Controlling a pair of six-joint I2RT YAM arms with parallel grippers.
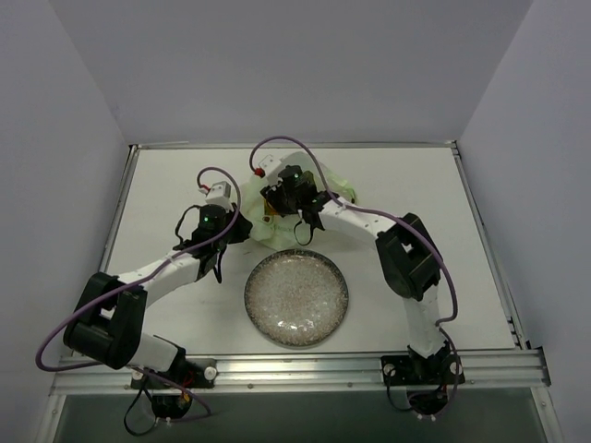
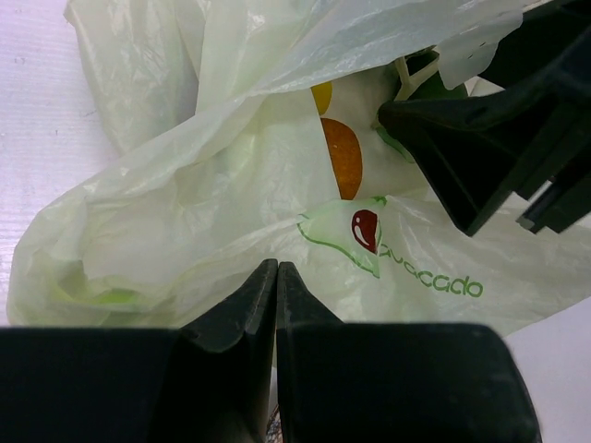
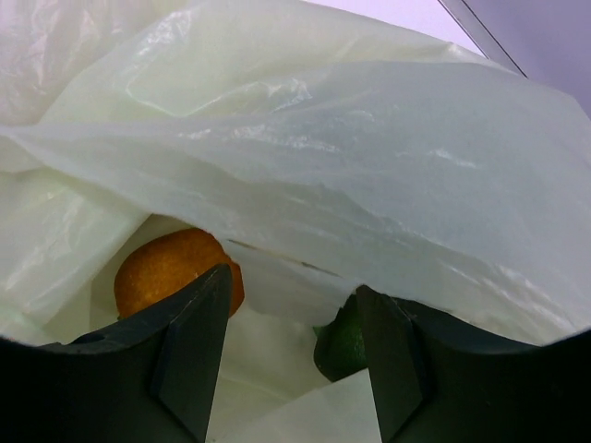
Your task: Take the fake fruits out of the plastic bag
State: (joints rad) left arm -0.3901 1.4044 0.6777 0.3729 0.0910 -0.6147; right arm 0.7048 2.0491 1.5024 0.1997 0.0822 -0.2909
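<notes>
The pale green plastic bag (image 1: 325, 187) lies crumpled at the back of the table. My left gripper (image 1: 236, 229) is at its left edge; in the left wrist view its jaws (image 2: 277, 264) are shut on a fold of the bag (image 2: 185, 212). My right gripper (image 1: 279, 203) is open inside the bag's mouth (image 3: 305, 138). An orange fruit (image 3: 166, 266) sits by its left finger and a dark green fruit (image 3: 340, 343) by its right finger; neither is gripped. The left wrist view shows the orange (image 2: 343, 157) and a yellow piece (image 2: 321, 95) through the bag's open mouth, beside the right gripper (image 2: 480, 138). The melon is hidden.
A round speckled glass plate (image 1: 296, 297) lies in front of the bag, between the two arms. Grey walls rise round the table's back and sides. The bag carries a printed "avocado" logo (image 2: 366, 231).
</notes>
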